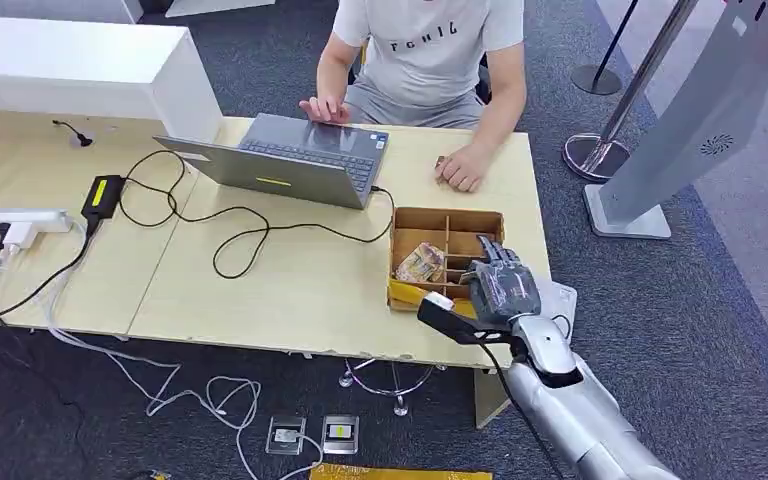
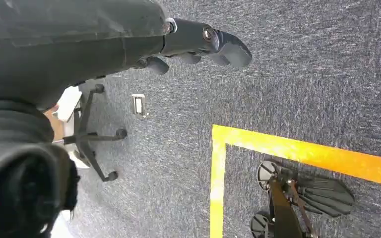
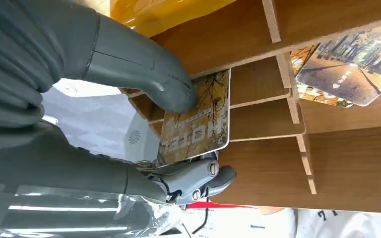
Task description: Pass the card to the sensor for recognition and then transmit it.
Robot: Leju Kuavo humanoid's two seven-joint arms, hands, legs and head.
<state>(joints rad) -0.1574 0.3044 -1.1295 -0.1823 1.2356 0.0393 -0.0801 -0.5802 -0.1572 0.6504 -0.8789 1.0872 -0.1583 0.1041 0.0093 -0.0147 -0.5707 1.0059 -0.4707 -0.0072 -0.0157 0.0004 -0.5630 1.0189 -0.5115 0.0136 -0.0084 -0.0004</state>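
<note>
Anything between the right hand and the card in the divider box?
No. The right hand already pinches the card, thumb on its face, fingers beneath. The wooden box dividers flank the card but don't block the grip.

A pale wooden desk (image 1: 290,290) stands on dark blue carpet (image 1: 720,330) crossed by yellow floor tape (image 2: 297,148).

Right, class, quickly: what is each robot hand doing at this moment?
Left hand: hangs over the carpet, holding nothing, fingers apart.
Right hand: pinches a card at the wooden box.
</note>
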